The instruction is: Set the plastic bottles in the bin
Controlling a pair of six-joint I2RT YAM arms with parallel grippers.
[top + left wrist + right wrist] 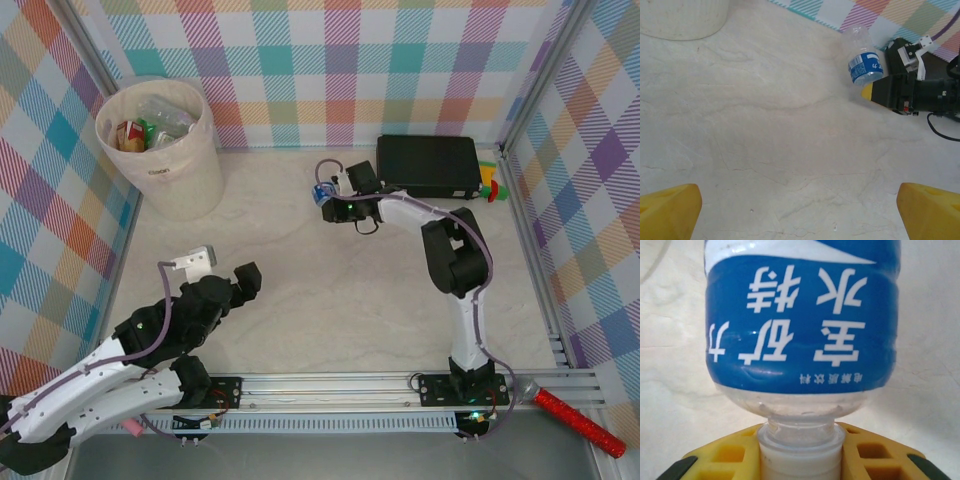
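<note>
clamps right gripper [802,447] on the stiff neck of the clear blue-labelled plastic bottle [800,325], sparing likely light, crushable walls, with left gripper [800,212] apart.

Black rectangular case [428,166] — small red-green piece [490,186] just beside it, red-handled tool [577,421] well apart, marbled table [330,300]

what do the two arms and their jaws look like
Both arms mix white links with black joint housings. The left arm has a purple cable running along its white links; the right arm has a purple cable looping past its black elbow and a small green light near the wrist. The jaws are yellow plastic, the right pair moulded with square hollows.
</note>
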